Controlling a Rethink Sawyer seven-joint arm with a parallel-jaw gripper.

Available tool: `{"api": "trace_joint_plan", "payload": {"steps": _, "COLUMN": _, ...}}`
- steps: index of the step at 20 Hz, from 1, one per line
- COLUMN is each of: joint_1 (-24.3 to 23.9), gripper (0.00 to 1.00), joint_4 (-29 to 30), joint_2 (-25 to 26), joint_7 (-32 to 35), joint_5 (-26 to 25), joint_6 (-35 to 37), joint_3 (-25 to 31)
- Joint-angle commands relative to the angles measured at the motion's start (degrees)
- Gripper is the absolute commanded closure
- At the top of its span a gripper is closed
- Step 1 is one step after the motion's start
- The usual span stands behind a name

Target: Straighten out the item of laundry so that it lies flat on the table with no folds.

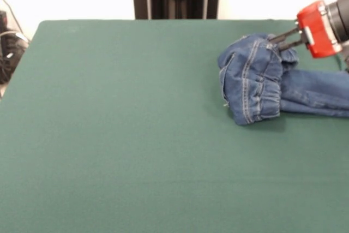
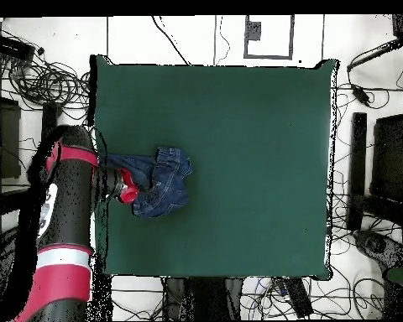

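Table: one table with a dark green felt-like top; the near and middle parts are bare.
Jeans: one small pair of blue jeans, on the green top near its right edge in the front view, toward the far side. In the overhead view the same jeans sit near the table's left edge.
Jeans, shape: bunched into a rounded heap at the waist end, pale stitching lines showing; one leg part runs flat toward the right edge of the front view. Not spread out.
Gripper: one gripper with a red body and dark fingers, coming in from the right in the front view, tips at the top of the bunched cloth.
Gripper, state: the fingers stand close together and seem pinched on a fold of the jeans.
Arm: one red and black arm, reaching across the table's left edge in the overhead view.
Room: pale floor around the table, many black cables and dark boxes at the sides.
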Motion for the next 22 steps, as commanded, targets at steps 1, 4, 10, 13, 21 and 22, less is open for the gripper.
{"api": "trace_joint_plan", "payload": {"steps": 1, "joint_1": 0.74, "gripper": 1.00, "joint_4": 13.29, "joint_2": -3.03, "joint_7": 8.96, "joint_5": -1.82, "joint_6": -17.15, "joint_3": 0.77}}
{"api": "trace_joint_plan", "payload": {"steps": 4, "joint_1": -0.01, "gripper": 1.00, "joint_4": 21.07, "joint_2": -8.73, "joint_7": 6.90, "joint_5": -1.87, "joint_6": -25.68, "joint_3": 0.95}}
{"api": "trace_joint_plan", "payload": {"steps": 10, "joint_1": -0.65, "gripper": 1.00, "joint_4": 33.65, "joint_2": -15.01, "joint_7": 6.64, "joint_5": -3.99, "joint_6": -44.18, "joint_3": -0.40}}
{"api": "trace_joint_plan", "payload": {"steps": 13, "joint_1": -2.04, "gripper": 1.00, "joint_4": 37.72, "joint_2": -16.85, "joint_7": 5.78, "joint_5": -3.67, "joint_6": -50.05, "joint_3": -0.07}}
{"api": "trace_joint_plan", "payload": {"steps": 21, "joint_1": -7.16, "gripper": 1.00, "joint_4": 45.54, "joint_2": -21.12, "joint_7": 0.69, "joint_5": -3.95, "joint_6": -62.19, "joint_3": 1.49}}
{"api": "trace_joint_plan", "payload": {"steps": 22, "joint_1": -7.95, "gripper": 1.00, "joint_4": 46.59, "joint_2": -22.03, "joint_7": -0.04, "joint_5": -4.06, "joint_6": -62.96, "joint_3": 1.71}}
